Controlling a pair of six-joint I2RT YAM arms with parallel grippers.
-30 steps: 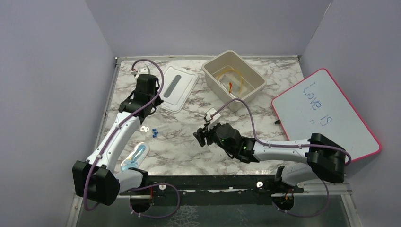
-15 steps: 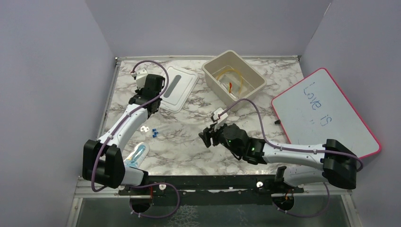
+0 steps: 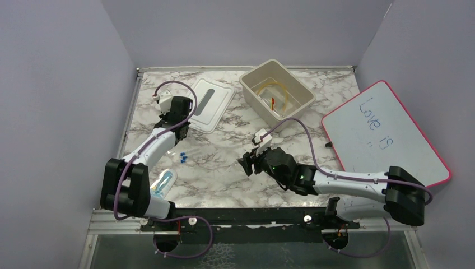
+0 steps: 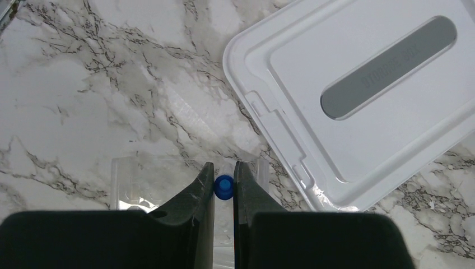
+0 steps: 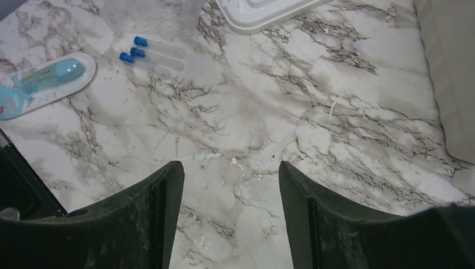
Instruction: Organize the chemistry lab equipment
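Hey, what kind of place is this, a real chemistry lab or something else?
Probably a staged robot test booth, not a working lab: plain lavender walls box in a marble-patterned table, left arm and right arm are bolted at its near edge, and a few blue-capped tubes lie out.

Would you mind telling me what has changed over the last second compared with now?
The left arm drew back a little from the lid toward the near edge, jaws kept shut on a blue-capped tube. The right arm edged slightly rightward, jaws open and empty. Nothing was picked up or released. The bin, whiteboard, loose tubes and packet stayed put.
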